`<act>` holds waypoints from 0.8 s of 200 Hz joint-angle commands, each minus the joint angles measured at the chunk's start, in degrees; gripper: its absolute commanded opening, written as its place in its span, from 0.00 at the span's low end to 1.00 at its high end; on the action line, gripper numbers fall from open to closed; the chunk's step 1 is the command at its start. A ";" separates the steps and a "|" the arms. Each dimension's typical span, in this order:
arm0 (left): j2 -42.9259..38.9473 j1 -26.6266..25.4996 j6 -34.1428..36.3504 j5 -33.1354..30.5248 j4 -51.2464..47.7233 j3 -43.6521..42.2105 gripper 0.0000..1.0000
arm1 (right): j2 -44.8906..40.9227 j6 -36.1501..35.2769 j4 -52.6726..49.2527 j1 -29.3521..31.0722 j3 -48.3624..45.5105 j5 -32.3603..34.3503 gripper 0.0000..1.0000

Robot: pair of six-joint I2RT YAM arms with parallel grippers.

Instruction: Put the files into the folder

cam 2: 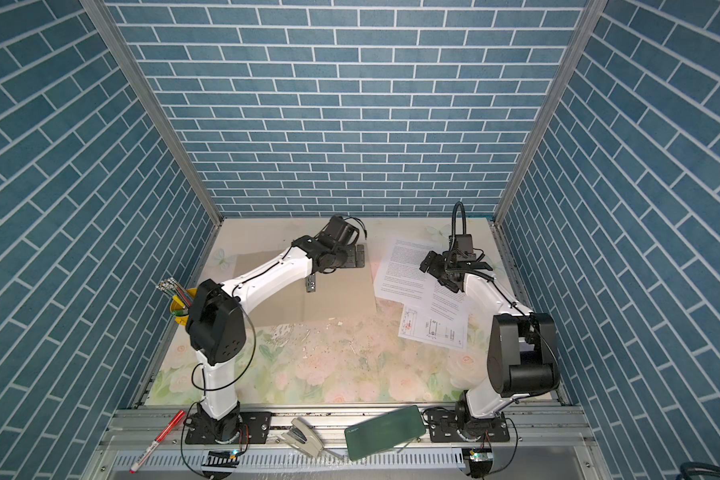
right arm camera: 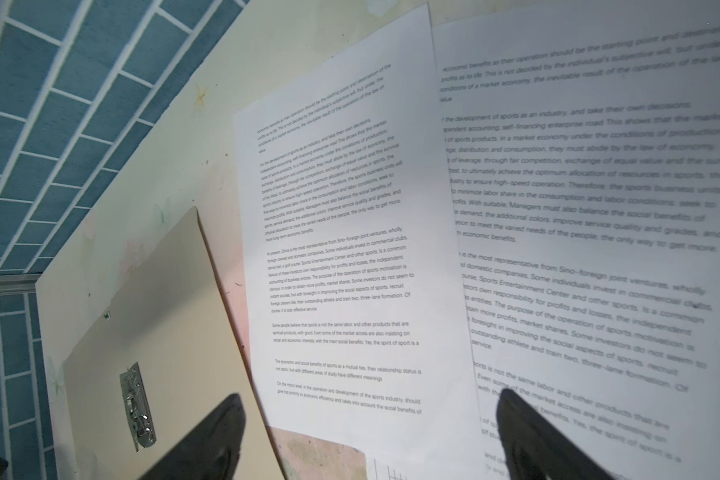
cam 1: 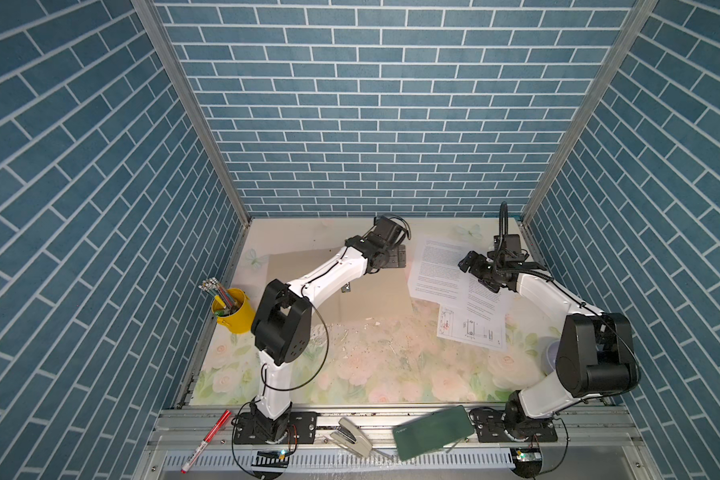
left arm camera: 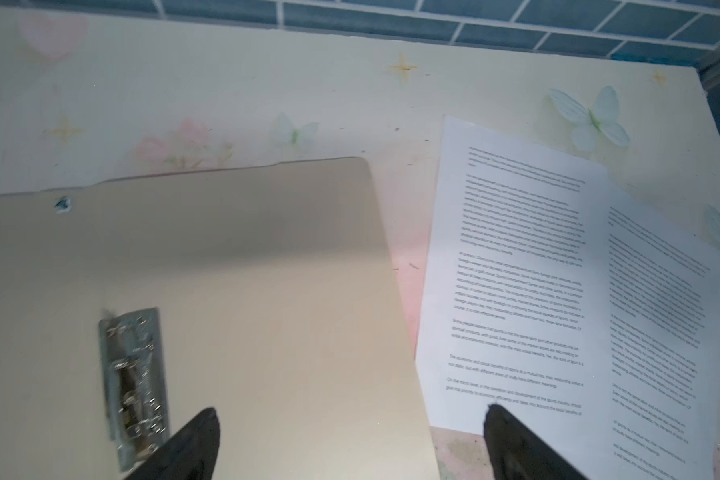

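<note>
The tan folder lies open and flat at the back of the table, its metal clip showing. Right of it lie the files: a text sheet, a second text sheet overlapping it, and a sheet with drawings nearest the front. My left gripper hangs open above the folder's right edge. My right gripper stands open over the overlapping text sheets, with nothing held.
A yellow cup of pencils stands at the left wall. On the front rail lie a red pen, a stapler and a dark green case. Small crumbs litter the floral tabletop.
</note>
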 commanded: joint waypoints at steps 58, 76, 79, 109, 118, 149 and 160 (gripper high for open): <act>14.30 -4.09 5.63 3.81 -8.33 17.43 1.00 | 2.05 -2.75 7.28 -7.63 -5.88 -13.31 0.83; 15.41 -4.09 5.10 5.06 -7.15 17.34 1.00 | 4.09 -2.98 9.25 -8.35 -5.79 -15.68 0.80; 15.58 -4.09 4.96 5.20 -7.00 17.40 1.00 | 4.48 -3.06 9.39 -8.36 -5.56 -16.07 0.79; 18.37 -4.17 4.66 9.18 -7.28 19.08 1.00 | 7.26 -3.62 9.51 -8.33 -4.60 -17.63 0.77; 19.28 -4.17 4.44 9.79 -7.63 20.10 1.00 | 7.44 -3.62 10.02 -8.37 -4.95 -17.60 0.77; 22.05 -4.35 4.17 11.06 -7.82 23.40 1.00 | 8.90 -2.96 11.42 -8.37 -4.94 -17.75 0.76; 23.22 -4.35 3.95 11.37 -8.31 24.96 1.00 | 9.55 -2.72 11.95 -8.37 -4.81 -18.14 0.75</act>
